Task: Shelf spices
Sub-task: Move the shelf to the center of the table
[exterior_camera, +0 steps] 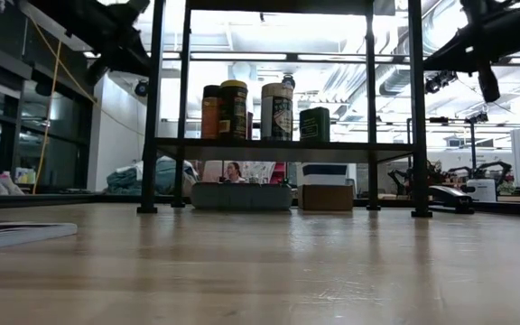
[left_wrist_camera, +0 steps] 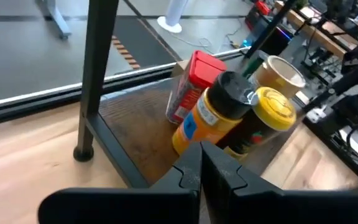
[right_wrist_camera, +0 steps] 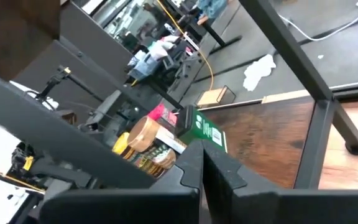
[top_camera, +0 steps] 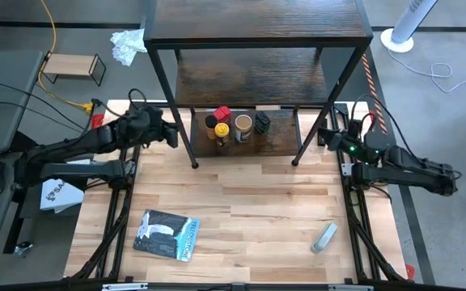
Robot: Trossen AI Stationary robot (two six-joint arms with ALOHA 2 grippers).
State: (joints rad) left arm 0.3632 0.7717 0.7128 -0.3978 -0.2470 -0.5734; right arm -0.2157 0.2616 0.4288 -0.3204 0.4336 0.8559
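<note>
A light butcher-block table [top_camera: 241, 202] sits in a workshop with grey floor; across it at table height the background shows benches, monitors and a seated person [exterior_camera: 234, 171] far off. At the table's far edge stands the shelf [top_camera: 257, 56], dark wood-grain boards in a thin black frame. All five spices are grouped on its lowest board: the brown jar [top_camera: 212, 124] with an orange label and black cap, the yellow-lidded jar [top_camera: 222, 132] just beside it, the red one [top_camera: 222, 112] behind them, the tan-lidded jar [top_camera: 243, 125] in the middle, and the small black one [top_camera: 262, 122] with a green label at the right end. They stand upright and close together, some touching.

The left gripper [top_camera: 171, 133] hovers just left of the shelf's front left leg, fingers pressed together on nothing, pointing toward the jars. The right gripper [top_camera: 324, 136] hangs just right of the front right leg, fingers likewise closed and empty.

On the near part of the table lie a flat blue-grey packet [top_camera: 166, 234] at the left and a grey-white tube [top_camera: 324, 237] at the right, well apart. Off the table, on the floor at the far left, stands a small light-wood rack [top_camera: 73, 66]
</note>
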